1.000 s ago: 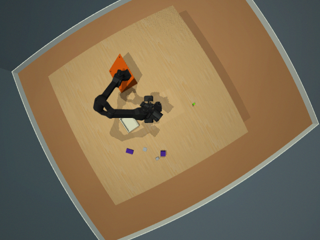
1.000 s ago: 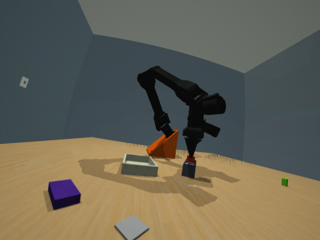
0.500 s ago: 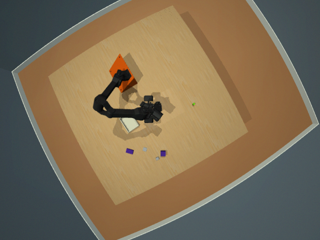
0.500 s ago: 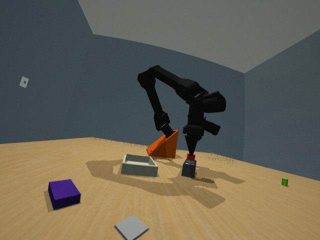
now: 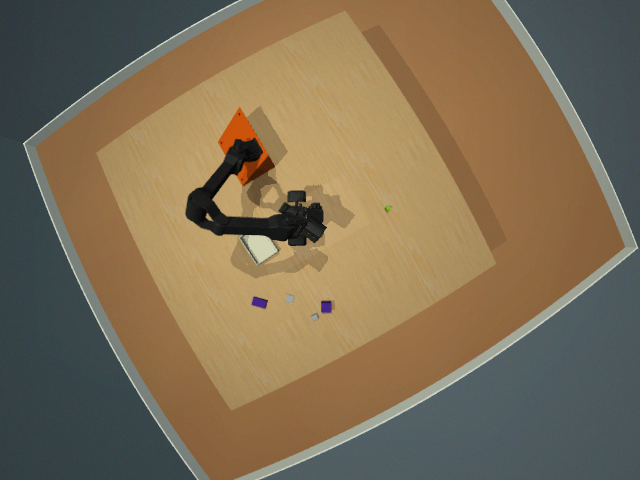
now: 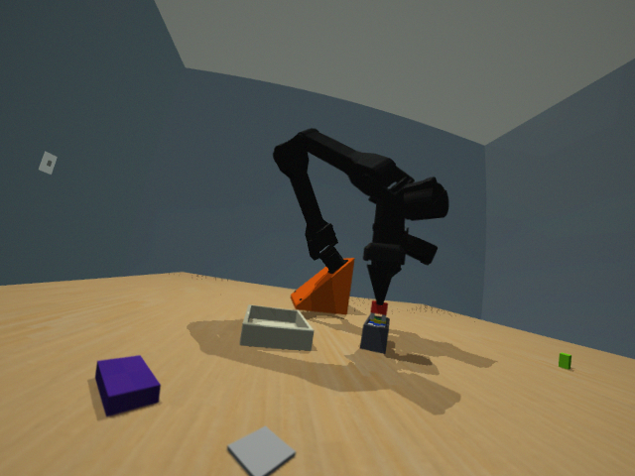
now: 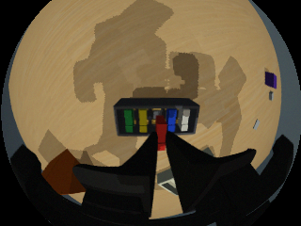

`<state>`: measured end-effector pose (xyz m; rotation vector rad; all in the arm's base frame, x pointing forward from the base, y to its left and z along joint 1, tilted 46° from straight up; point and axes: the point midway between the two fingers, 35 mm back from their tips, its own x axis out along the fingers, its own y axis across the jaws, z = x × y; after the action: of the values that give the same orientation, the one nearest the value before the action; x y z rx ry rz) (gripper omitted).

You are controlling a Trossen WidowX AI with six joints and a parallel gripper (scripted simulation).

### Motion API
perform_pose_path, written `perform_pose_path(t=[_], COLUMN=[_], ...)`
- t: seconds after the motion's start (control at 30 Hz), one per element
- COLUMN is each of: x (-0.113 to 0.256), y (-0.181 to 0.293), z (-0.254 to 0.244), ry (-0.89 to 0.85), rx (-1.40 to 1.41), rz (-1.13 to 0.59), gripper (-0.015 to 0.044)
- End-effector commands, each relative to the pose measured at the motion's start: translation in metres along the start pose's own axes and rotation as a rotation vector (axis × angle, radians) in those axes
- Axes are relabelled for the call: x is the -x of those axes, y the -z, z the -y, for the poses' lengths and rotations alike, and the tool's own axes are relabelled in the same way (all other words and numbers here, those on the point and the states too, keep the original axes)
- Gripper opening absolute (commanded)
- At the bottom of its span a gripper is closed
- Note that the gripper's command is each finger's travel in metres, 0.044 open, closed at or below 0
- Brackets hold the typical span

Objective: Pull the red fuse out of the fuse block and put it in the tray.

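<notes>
The gripper (image 6: 380, 302) (image 7: 162, 136) is shut on the red fuse (image 6: 379, 308) (image 7: 161, 126), directly over the dark fuse block (image 6: 374, 339) (image 7: 157, 103). The fuse's red body is above the block and higher than its neighbours; whether its lower end is clear of the slot cannot be told. The green fuse (image 7: 129, 121), yellow fuse (image 7: 143, 121), blue fuse (image 7: 171, 115) and white fuse (image 7: 185, 121) sit in the block. The empty pale tray (image 5: 261, 249) (image 6: 277, 336) stands beside the block. In the top view the arm hides the block and red fuse.
The arm's base is on an orange wedge (image 5: 232, 129) (image 6: 330, 295) (image 7: 65, 174) behind the tray. Two purple boxes (image 5: 259, 302) (image 5: 326, 306) and two grey pieces (image 5: 289, 298) (image 5: 314, 317) lie on the tray's far side from the wedge. A small green block (image 5: 387, 208) (image 6: 565, 360) lies apart.
</notes>
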<state>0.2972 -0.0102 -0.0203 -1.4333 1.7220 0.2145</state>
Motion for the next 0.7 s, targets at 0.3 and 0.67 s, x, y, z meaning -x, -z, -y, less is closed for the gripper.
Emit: perform_pose_path(t=[0.3,0.67], x=[0.016,0.025], y=[-0.001,0.006], z=[0.0,0.007], ry=[-0.003,-0.005], rx=[-0.005,-0.005], rz=[0.004,0.007], gripper=[0.0,0.0])
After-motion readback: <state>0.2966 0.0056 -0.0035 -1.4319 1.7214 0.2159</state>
